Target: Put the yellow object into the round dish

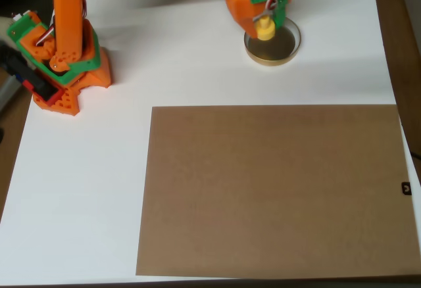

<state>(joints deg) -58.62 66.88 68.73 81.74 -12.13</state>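
White tabletop (197,71) filled most of the overhead view, with a strip of darker wood showing along the right edge. On it lay a large brown rectangular sheet (273,189), flat, taking up the lower right from about three o'clock round to six o'clock.

At about ten o'clock stood the arm's base (62,64), orange with green parts, and the arm rose from it out of the top of the picture. At about one o'clock the gripper (265,22) came down from the top edge, an orange body with a green finger on its right side.

Directly under it sat the round dish (272,43), its thin tan-gold rim clear against the white and its bottom dark. It stood well apart from the brown sheet, which lay towards six o'clock of it.

The yellow object (265,29) showed at the gripper's tip, over the ten o'clock part of the dish, just inside the rim. The fingers stood close on either side of it and seemed closed on it, though from straight above it could not be told whether the piece hung clear of the dish bottom or already touched it.
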